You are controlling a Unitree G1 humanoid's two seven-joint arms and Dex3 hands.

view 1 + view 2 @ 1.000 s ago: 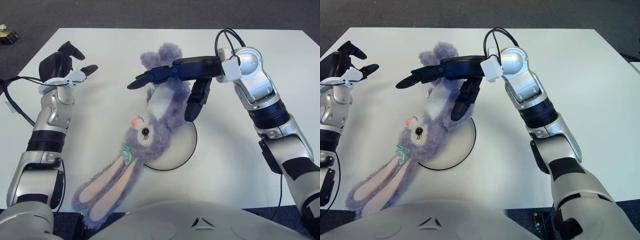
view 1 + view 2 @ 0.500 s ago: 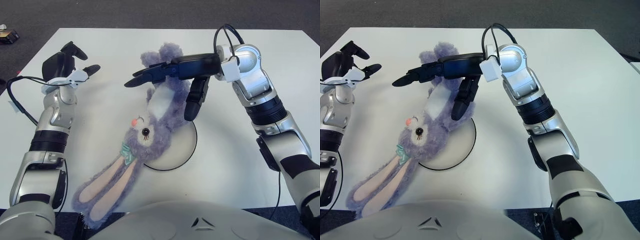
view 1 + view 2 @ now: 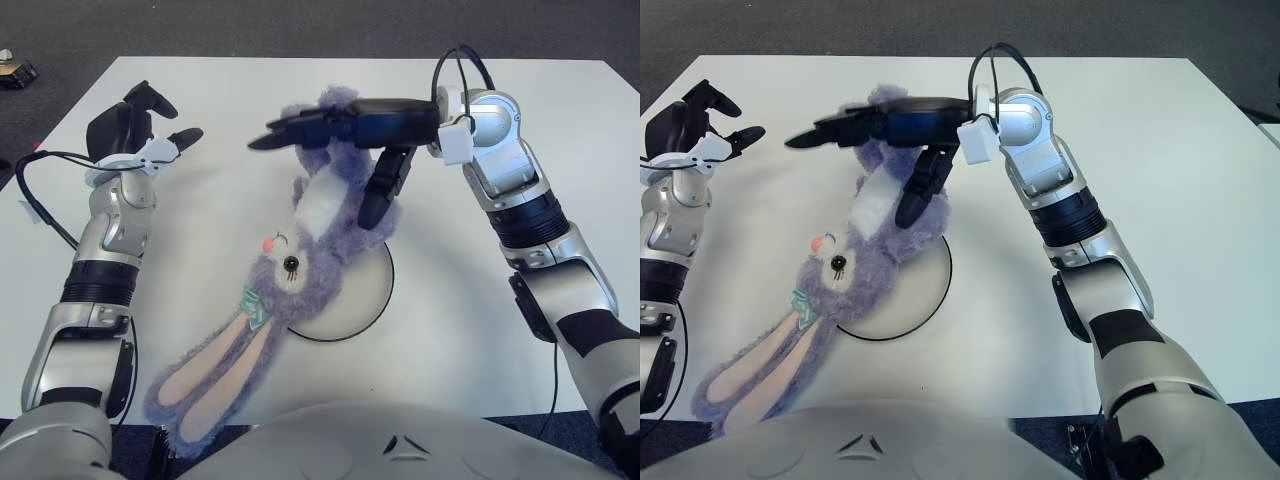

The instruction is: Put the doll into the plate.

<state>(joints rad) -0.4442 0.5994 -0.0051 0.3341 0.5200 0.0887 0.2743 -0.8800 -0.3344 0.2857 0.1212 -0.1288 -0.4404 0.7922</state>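
The plush rabbit (image 3: 300, 250) lies lengthwise across the plate (image 3: 365, 300), ears toward the robot; the right hand (image 3: 340, 130), fingers spread and grasping nothing, hovers over its feet.

A white table (image 3: 520, 400) with square corners carries the scene, set on dark grey carpet (image 3: 300, 25). Near its front middle lies a round white plate (image 3: 365, 295) with a thin dark rim. A purple plush rabbit doll (image 3: 290, 265) sprawls diagonally across the plate's left part, feet toward the far edge, its long pink-lined ears reaching the table's near edge on the left.
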